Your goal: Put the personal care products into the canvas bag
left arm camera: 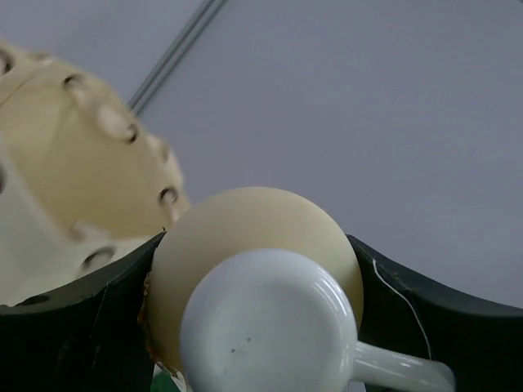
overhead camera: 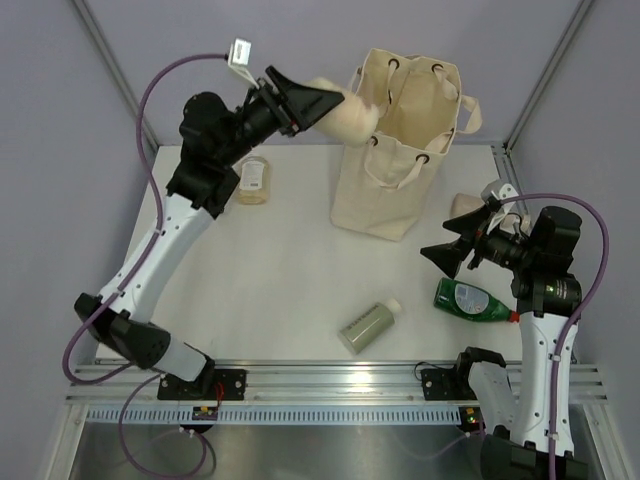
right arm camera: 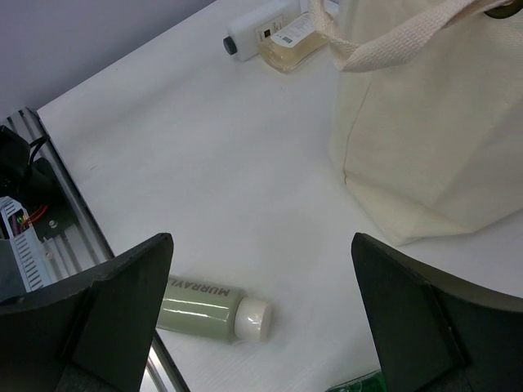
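Note:
My left gripper (overhead camera: pixel 318 102) is raised at the left rim of the cream canvas bag (overhead camera: pixel 400 150) and is shut on a cream bottle with a white cap (overhead camera: pixel 352 117). In the left wrist view the bottle (left arm camera: pixel 245 237) fills the space between the fingers, cap toward the camera, with the bag's eyelets (left arm camera: pixel 167 196) to the left. My right gripper (overhead camera: pixel 446 242) is open and empty, well above the table at the right. A sage green bottle (overhead camera: pixel 368 325) and a dark green bottle (overhead camera: pixel 475 300) lie near it. The right wrist view shows the sage bottle (right arm camera: pixel 208 306) below the open gripper (right arm camera: pixel 261 241).
An amber-beige bottle (overhead camera: pixel 255 180) lies at the back left, under the left arm. The right wrist view shows it (right arm camera: pixel 286 41) beside a white bottle with a dark cap (right arm camera: pixel 253 28). A peach item (overhead camera: pixel 465 205) lies right of the bag. A metal rail (overhead camera: pixel 330 375) runs along the near edge.

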Robot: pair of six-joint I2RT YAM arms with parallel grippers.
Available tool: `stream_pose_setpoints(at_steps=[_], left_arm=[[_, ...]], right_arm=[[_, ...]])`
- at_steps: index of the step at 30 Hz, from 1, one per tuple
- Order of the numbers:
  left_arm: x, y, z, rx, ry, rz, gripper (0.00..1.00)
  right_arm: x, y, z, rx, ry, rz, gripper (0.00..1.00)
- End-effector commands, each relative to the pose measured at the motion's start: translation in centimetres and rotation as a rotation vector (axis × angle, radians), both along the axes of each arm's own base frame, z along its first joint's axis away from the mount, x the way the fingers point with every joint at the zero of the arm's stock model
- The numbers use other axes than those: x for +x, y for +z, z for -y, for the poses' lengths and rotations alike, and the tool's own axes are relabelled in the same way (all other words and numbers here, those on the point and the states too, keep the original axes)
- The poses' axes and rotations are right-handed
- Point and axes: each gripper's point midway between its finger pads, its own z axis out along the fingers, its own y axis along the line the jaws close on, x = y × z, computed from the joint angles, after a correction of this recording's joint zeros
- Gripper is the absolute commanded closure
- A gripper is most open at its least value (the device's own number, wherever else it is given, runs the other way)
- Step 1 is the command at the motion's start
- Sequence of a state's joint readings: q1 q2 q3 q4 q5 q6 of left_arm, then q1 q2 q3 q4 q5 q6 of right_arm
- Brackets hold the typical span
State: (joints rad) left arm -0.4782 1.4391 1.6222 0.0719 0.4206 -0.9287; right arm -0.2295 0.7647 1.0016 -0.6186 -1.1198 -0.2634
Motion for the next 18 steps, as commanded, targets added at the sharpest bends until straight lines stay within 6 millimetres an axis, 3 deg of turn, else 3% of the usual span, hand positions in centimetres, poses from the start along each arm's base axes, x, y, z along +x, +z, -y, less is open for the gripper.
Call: stream_pose_setpoints(at_steps=[1, 4, 5, 6, 7, 10, 13, 16, 18], left_arm=[[0.5, 9.3, 1.7, -0.166, -0.006, 0.143, 1.00], [4.2, 9.8, 5.3, -0.152, 0.025, 0.169, 1.00], [5.1, 9.0, 6.7, -0.126, 0.039, 0.161, 1.00], [6.6, 9.0, 7.0, -0.129, 0.092, 0.172, 1.00], [8.7, 7.5, 8.1, -0.090, 0.123, 0.181, 1.00], [12.4, 3.4, 9.3, 0.006, 0.222, 0.183, 1.00], [14.4, -0.4, 10.3, 0.134, 0.287, 0.193, 1.00], [14.7, -4.8, 11.6, 0.298, 0.278, 0.181, 1.00], [14.4, -6.4, 11.9, 0.392, 0.272, 0.212, 1.00]], right_arm=[[-0.1, 1.0, 0.0, 0.022, 0.006, 0.038, 0.00], [-0.3, 1.1, 0.1, 0.040, -0.002, 0.035, 0.00], [-0.3, 1.1, 0.1, 0.043, -0.004, 0.036, 0.01], [-0.4, 1.2, 0.2, 0.042, -0.009, 0.045, 0.00], [-0.5, 1.2, 0.2, 0.047, -0.009, 0.045, 0.01], [-0.8, 1.0, 0.6, 0.055, -0.026, 0.049, 0.00], [-1.0, 0.5, 0.8, 0.062, -0.043, 0.053, 0.00], [-1.1, -0.2, 1.0, 0.047, -0.053, 0.052, 0.01], [-1.3, -0.9, 1.1, 0.037, -0.057, 0.033, 0.00]])
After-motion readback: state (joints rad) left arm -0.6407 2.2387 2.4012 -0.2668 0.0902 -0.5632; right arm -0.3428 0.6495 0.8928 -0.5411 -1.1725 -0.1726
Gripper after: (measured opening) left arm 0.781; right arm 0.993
